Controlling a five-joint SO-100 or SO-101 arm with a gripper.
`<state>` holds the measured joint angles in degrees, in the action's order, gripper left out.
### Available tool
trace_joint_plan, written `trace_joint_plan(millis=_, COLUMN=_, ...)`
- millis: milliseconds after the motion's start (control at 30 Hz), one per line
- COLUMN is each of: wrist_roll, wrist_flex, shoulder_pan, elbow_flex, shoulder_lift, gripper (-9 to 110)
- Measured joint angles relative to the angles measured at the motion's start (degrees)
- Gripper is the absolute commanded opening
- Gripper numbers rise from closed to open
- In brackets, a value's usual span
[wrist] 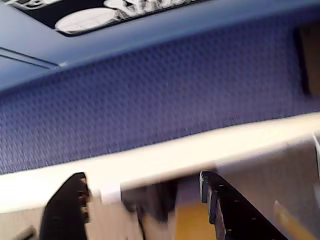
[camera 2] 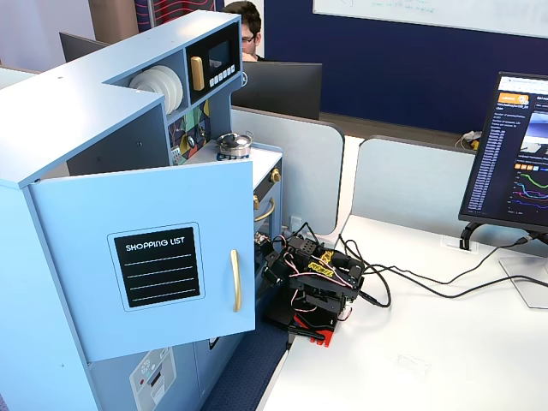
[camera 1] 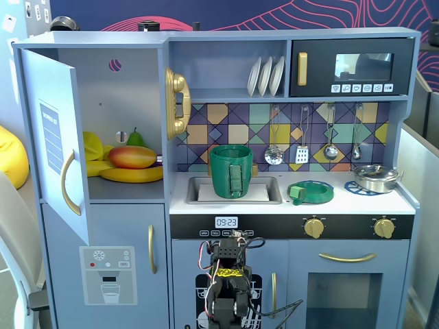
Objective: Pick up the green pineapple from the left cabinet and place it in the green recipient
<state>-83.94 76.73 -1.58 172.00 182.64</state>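
Hand sits parted and empty, folded low below the sink and right of the left cabinet's shelf; green pineapple isn't visible among the fruit there, so reach goes up-left.

The left cabinet looks like painted wood, matt pale blue-grey and smooth, and its open door has the same flat finish with a curved gold handle that has a soft metallic sheen. The green recipient is dark-green plastic, slightly glossy, with a ribbed rim. The mango and banana look like smooth, shiny plastic. The pot on the hob is polished metal, as are the hanging utensils. The microwave front is glossy black. In the wrist view, the gripper fingers are matt black plastic against a dimpled blue surface.
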Motion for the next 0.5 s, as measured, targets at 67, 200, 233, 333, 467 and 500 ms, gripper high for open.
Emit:
trace_joint_plan(millis=67, wrist_roll=0.0, wrist_flex=0.2, shoulder_pan=0.9, elbow_flex=0.0, shoulder_lift=0.0, gripper=15)
trace_joint_plan(millis=200, wrist_roll=0.5, wrist_flex=0.2, shoulder_pan=1.1, elbow_flex=0.0, shoulder_lift=0.0, gripper=14)
trace_joint_plan(millis=233, wrist_roll=0.6, wrist_flex=0.2, shoulder_pan=1.0, elbow_flex=0.0, shoulder_lift=0.0, gripper=14)
trace_joint_plan(millis=333, wrist_roll=-0.4, wrist_flex=0.2, shoulder_pan=0.9, elbow_flex=0.0, shoulder_lift=0.0, gripper=14)
trace_joint_plan(millis=467, wrist_roll=-2.2, wrist_flex=0.3, shoulder_pan=0.9, elbow_flex=0.0, shoulder_lift=0.0, gripper=14)
trace_joint_plan(millis=500, wrist_roll=-2.3, wrist_flex=0.3, shoulder_pan=0.9, elbow_flex=0.0, shoulder_lift=0.0, gripper=14)
